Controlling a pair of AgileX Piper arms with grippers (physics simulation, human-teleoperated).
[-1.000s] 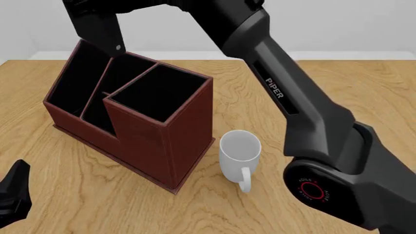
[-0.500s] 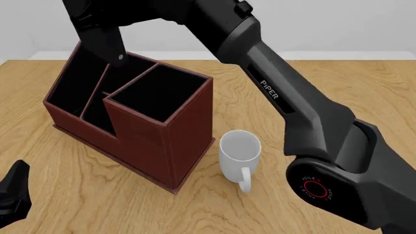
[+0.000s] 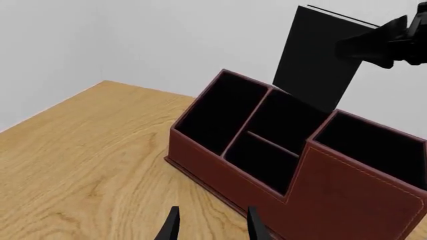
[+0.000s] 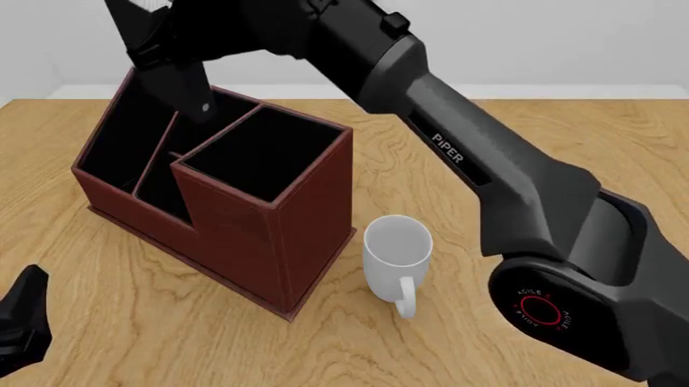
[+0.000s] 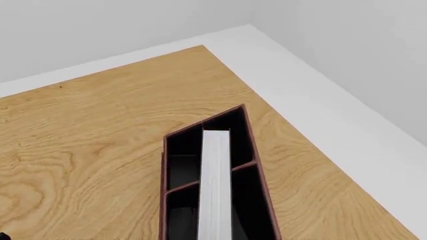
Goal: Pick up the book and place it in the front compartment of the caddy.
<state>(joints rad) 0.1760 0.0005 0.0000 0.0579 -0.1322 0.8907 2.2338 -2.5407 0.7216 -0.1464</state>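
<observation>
Book (image 3: 313, 60) hung upright in the right tool (image 4: 161, 48), pinched by its top edge above the low far cells of the caddy (image 4: 269, 234), at about eleven o'clock from the mug (image 4: 396, 256). We judged the main risk to be a wrong drop: released out of line, it could land in a wrong compartment, not the front one. Lowering it askew could catch its bottom edge on a divider. Our left tool (image 3: 210, 227) sat idle, fingers spread, low over the surface (image 4: 517, 137).

A white mug (image 4: 398, 256) stands upright on the wooden table (image 4: 538, 137), apparently empty.
</observation>
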